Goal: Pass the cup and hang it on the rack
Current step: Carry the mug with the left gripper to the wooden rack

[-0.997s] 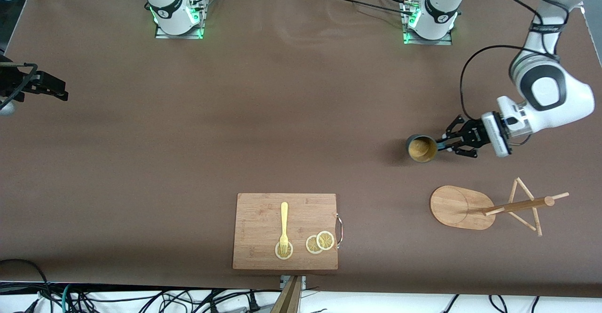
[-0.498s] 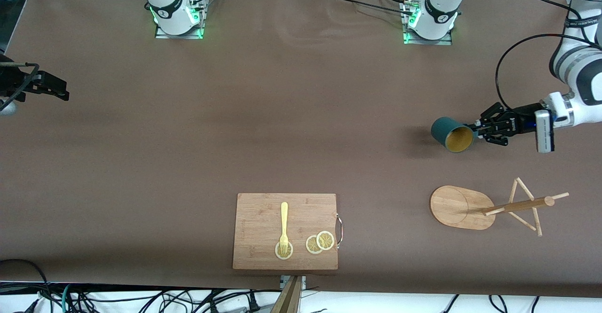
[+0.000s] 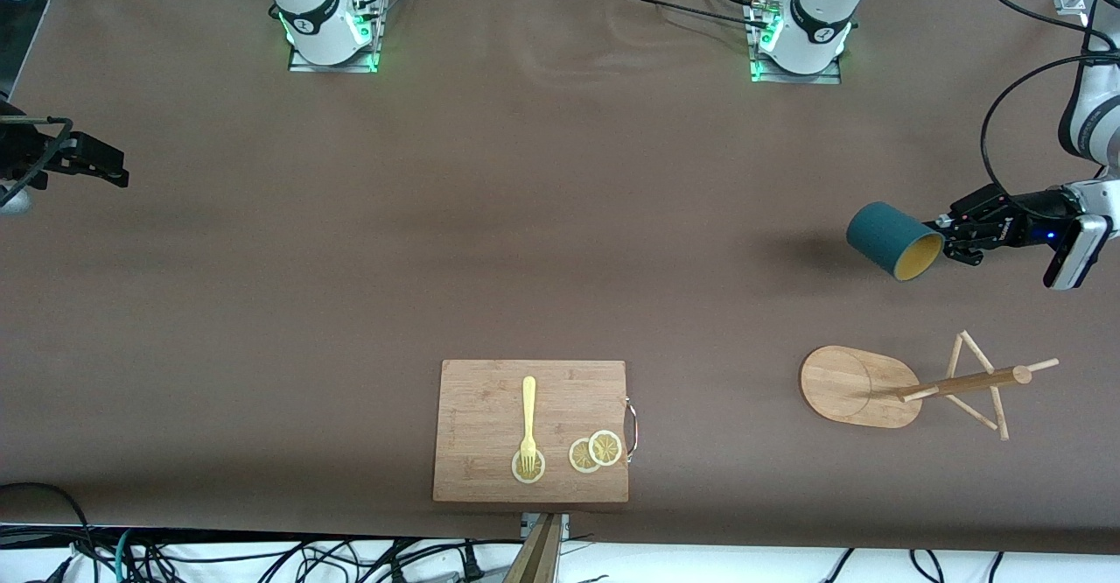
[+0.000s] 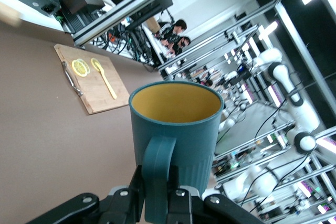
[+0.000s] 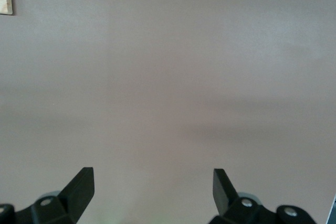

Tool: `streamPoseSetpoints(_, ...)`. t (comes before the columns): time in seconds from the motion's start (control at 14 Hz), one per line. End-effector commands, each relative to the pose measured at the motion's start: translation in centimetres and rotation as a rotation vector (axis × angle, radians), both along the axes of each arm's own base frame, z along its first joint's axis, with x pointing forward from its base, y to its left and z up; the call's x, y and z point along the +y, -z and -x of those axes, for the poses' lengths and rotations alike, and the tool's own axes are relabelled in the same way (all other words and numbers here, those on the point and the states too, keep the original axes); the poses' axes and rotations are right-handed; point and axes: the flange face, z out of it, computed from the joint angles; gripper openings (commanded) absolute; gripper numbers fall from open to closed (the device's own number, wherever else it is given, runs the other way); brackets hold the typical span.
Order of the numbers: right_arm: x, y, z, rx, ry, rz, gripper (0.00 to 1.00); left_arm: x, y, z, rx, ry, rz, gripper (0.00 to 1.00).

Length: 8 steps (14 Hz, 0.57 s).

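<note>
The small dark teal ribbed cup is clamped by its handle in the left hand, aloft near the counter's left-arm edge; the right hand, spread wide and empty, is kept waiting.

Cup aloft by our left arm

Our left gripper holds the cup tilted above the table, near the rack.

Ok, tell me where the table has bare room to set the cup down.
Bare cloth spreads between the robot bases and the cutting board, and under the cup hanging tilted in the left gripper. It is crowded only at the rack, standing upright, and the board. The right gripper waits open over bare cloth.
</note>
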Motion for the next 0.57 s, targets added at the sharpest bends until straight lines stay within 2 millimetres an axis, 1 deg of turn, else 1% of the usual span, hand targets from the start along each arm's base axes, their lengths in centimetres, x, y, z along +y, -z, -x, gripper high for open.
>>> streamPoseSetpoints(0.0, 0.0, -0.7, 0.4, 0.0, -0.011, 0.002, 1.0, 2.9, 1.4, -1.7, 0.084, -0.006, 0.073, 0.0)
streamPoseSetpoints(0.07, -0.1, -0.7, 0.3, -0.001, -0.009, 0.002, 1.0, 3.2, 3.4, -1.6, 0.133, -0.006, 0.114, 0.0)
streamPoseSetpoints(0.14, -0.2, -0.7, 0.4, 0.0, -0.008, 0.001, 1.0, 4.2, 4.5, -1.4, 0.166, -0.024, 0.136, 0.0)
streamPoseSetpoints(0.28, -0.1, -0.7, 0.4, 0.0, -0.008, 0.002, 1.0, 4.9, 4.0, -1.4, 0.289, -0.058, 0.168, 0.0)
streamPoseSetpoints(0.5, -0.1, -0.7, 0.4, 0.0, -0.008, 0.001, 1.0, 5.3, 3.1, -2.1, 0.403, -0.097, 0.209, 0.0)
